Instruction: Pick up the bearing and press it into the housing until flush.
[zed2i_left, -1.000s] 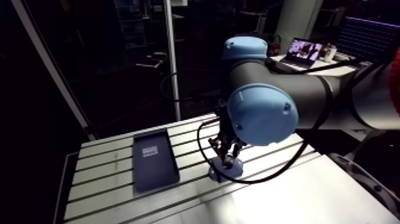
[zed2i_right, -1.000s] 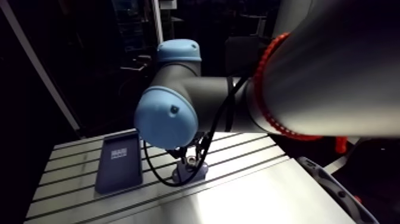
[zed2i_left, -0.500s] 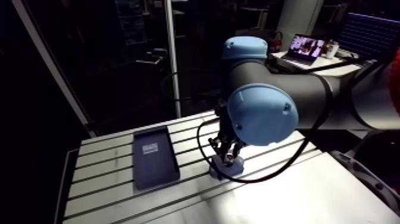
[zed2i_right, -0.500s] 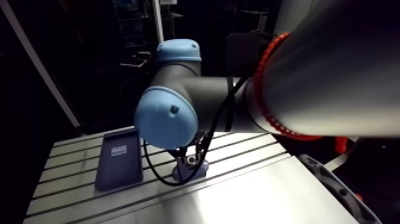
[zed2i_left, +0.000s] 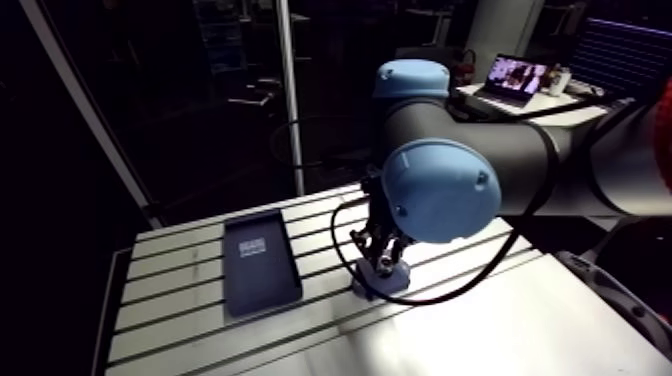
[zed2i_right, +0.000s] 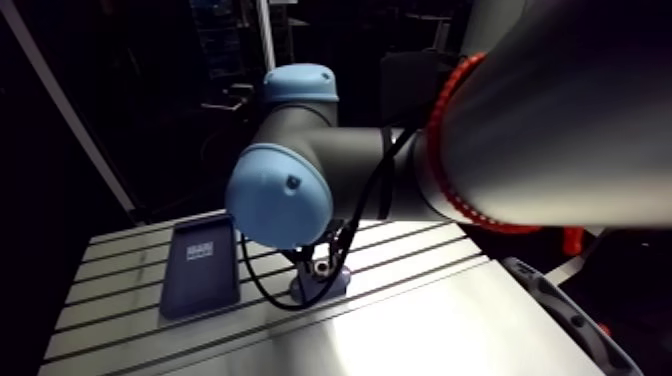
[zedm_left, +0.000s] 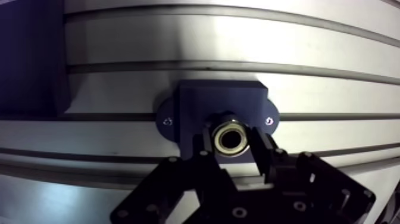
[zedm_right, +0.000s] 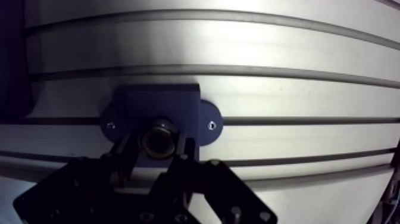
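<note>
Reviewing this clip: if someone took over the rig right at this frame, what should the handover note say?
Gripper: shut on the bearing, which is held between its fingers.
Things: the bearing is at the bore of the dark housing, which sits on the slotted table. A dark tray lies apart from the housing, to one side.
Done: bearing picked up and brought to the housing.
Left: press it in until flush. How far it is seated cannot be told from these views.
</note>
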